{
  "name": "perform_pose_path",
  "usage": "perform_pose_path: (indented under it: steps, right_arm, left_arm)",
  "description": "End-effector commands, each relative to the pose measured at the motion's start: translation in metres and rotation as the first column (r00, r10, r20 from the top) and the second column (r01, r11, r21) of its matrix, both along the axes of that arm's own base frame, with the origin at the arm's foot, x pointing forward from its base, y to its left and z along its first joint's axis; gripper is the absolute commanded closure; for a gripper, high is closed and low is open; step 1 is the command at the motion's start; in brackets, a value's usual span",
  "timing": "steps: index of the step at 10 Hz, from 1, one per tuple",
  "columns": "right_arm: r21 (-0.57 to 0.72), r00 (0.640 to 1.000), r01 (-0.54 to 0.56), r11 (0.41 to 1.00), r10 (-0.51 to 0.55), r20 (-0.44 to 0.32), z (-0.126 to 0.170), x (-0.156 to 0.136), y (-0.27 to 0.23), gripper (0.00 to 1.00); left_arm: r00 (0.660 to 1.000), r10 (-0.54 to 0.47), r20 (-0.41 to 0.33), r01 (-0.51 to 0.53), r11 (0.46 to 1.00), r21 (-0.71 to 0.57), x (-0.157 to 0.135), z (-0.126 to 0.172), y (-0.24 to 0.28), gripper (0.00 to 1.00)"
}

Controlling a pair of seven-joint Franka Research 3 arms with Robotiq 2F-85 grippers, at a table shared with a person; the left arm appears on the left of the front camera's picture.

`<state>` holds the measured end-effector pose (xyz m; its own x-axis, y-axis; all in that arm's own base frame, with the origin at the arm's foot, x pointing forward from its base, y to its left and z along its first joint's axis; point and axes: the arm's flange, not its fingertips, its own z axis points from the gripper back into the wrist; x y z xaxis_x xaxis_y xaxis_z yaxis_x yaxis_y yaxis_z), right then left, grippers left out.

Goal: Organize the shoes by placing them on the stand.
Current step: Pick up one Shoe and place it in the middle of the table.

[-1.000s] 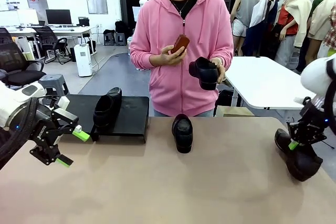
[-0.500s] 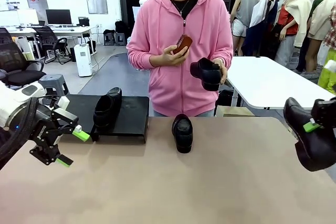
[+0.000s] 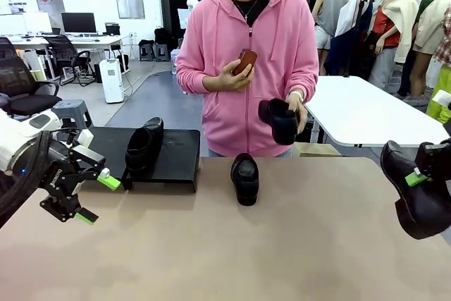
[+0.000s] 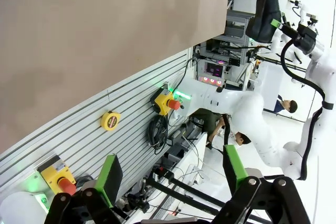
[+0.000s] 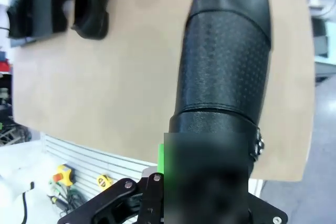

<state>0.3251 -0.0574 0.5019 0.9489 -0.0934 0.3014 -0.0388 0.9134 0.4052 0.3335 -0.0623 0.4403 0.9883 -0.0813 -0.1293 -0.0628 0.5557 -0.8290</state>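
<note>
Our left tool point(image 3: 98, 199) hangs with its fingers apart and nothing between them, over the left side of the worktop point(image 3: 282, 252), just in front of the stand point(image 3: 180, 156). Our right tool point(image 3: 421, 174) is clamped on the held shoe point(image 3: 423, 209), which is tilted and clear of the worktop at its right edge. In the right wrist view this shoe runs straight out from the fingers. The stand sits at the far left of the worktop. The stand shoe point(image 3: 144, 144) rests on it near the middle, its toe toward us. The middle shoe point(image 3: 244, 177) lies on the bare worktop to the right of the stand, apart from it, toe toward us. Across from us a person holds the fourth shoe point(image 3: 280, 119) in one hand point(image 3: 297, 107) at waist height, above and behind the middle shoe. Their other hand point(image 3: 229, 75) holds a small brown thing point(image 3: 244, 60) at chest height
</note>
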Motion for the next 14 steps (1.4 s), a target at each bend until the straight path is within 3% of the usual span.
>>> perform_pose_path:
  steps: [1, 2, 4, 6, 7, 8, 11, 13, 14]
  right_arm:
    - [-0.028, 0.988, -0.08, 0.996, 0.083, 0.13, 0.022, 0.019, 0.036, 1.0]
    - [-0.096, 0.986, -0.079, 0.992, 0.091, 0.136, 0.038, 0.019, 0.044, 1.0]
    - [-0.028, 0.993, -0.001, 1.0, 0.005, 0.118, 0.048, -0.004, -0.001, 1.0]
    - [0.162, 0.976, 0.176, 0.971, -0.194, 0.103, 0.031, -0.072, -0.094, 1.0]
    - [0.19, 0.948, 0.288, 0.939, -0.308, 0.081, 0.02, -0.101, -0.108, 1.0]
    - [0.197, 0.945, 0.288, 0.937, -0.311, 0.099, 0.013, -0.111, -0.111, 1.0]
    - [0.175, 0.967, 0.211, 0.962, -0.231, 0.106, 0.007, -0.088, -0.077, 1.0]
    - [0.186, 0.991, 0.067, 0.98, -0.087, 0.104, 0.034, -0.048, -0.005, 1.0]
    - [0.137, 0.998, -0.015, 0.991, 0.006, 0.064, 0.051, -0.013, 0.052, 1.0]
  left_arm:
    - [1.0, -0.007, 0.011, 0.007, 1.0, -0.018, 0.0, 0.0, 0.0, 0.0]
    - [1.0, -0.007, 0.011, 0.007, 1.0, -0.018, 0.0, 0.0, 0.0, 0.0]
    - [1.0, -0.007, 0.011, 0.007, 1.0, -0.018, 0.0, 0.0, 0.0, 0.0]
    - [1.0, -0.007, 0.011, 0.007, 1.0, -0.018, 0.0, 0.0, 0.0, 0.0]
    - [1.0, -0.007, 0.011, 0.007, 1.0, -0.018, 0.0, 0.0, 0.0, 0.0]
    - [1.0, -0.007, 0.011, 0.007, 1.0, -0.018, 0.0, 0.0, 0.0, 0.0]
    - [1.0, -0.007, 0.011, 0.007, 1.0, -0.018, 0.0, 0.0, 0.0, 0.0]
    - [1.0, -0.007, 0.011, 0.007, 1.0, -0.018, 0.0, 0.0, 0.0, 0.0]
    - [1.0, -0.007, 0.011, 0.007, 1.0, -0.018, 0.0, 0.0, 0.0, 0.0]
